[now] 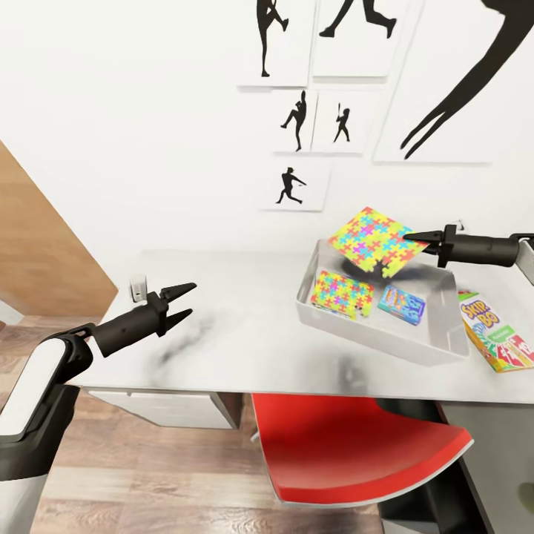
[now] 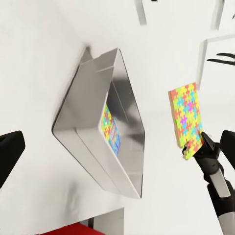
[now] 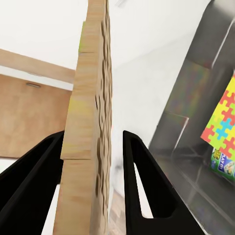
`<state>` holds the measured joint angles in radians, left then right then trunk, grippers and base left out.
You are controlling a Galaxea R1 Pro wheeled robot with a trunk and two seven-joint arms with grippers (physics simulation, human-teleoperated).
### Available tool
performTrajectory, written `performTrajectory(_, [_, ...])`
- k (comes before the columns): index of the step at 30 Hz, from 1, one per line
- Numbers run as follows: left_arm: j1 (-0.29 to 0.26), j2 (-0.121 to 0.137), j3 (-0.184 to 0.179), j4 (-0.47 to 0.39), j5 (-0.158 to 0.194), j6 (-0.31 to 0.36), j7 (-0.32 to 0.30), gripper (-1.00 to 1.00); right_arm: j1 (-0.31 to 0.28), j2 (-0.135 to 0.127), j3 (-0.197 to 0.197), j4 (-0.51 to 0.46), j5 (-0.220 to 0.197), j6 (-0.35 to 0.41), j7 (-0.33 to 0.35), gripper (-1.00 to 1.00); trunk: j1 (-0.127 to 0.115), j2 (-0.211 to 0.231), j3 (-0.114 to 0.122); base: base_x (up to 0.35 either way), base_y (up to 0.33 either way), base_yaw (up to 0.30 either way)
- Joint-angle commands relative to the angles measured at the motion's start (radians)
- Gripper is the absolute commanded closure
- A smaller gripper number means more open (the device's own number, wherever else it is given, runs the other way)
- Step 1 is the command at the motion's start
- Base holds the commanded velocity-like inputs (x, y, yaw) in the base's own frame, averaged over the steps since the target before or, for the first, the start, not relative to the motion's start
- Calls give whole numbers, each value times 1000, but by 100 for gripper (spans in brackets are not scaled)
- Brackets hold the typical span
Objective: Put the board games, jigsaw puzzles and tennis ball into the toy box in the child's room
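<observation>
Multicoloured puzzle (image 1: 373, 239) hangs pinched by one edge in our right claw (image 1: 412, 237) above the metal box (image 1: 386, 337); we should lower it flat before releasing. Left claw (image 1: 182, 302) gapes empty.

Your left arm (image 1: 44, 386) wears a smooth white shell with rounded edges over a dark grey joint and forearm. It narrows into a matte black wrist and the left gripper (image 1: 180, 304), whose two black fingers taper to sharp points. Your right gripper (image 1: 415, 238) is the same matte black, on a dark cylindrical wrist with a light grey panel behind it. In your right wrist view its fingers (image 3: 147, 196) look broad, flat and black.
</observation>
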<state>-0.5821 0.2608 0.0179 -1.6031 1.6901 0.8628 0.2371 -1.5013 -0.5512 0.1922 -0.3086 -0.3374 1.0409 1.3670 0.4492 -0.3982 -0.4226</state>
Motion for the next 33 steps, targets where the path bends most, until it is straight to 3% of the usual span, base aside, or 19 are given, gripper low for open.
performTrajectory(1, [-1, 0, -1, -1, 10, 3, 9, -100, 4, -1, 5, 0, -3, 6, 4, 100, 1, -2, -2, 148, 101, 0])
performTrajectory(16, [-7, 0, -26, -1, 10, 2, 10, -100, 114, -1, 5, -97, -3, 6, 3, 100, 1, -2, -2, 54, 36, 0])
performTrajectory(33, [-10, 0, -29, -1, 10, 2, 10, -100, 176, -2, 4, -127, -2, 6, 8, 100, 1, -2, -2, 4, 2, 0])
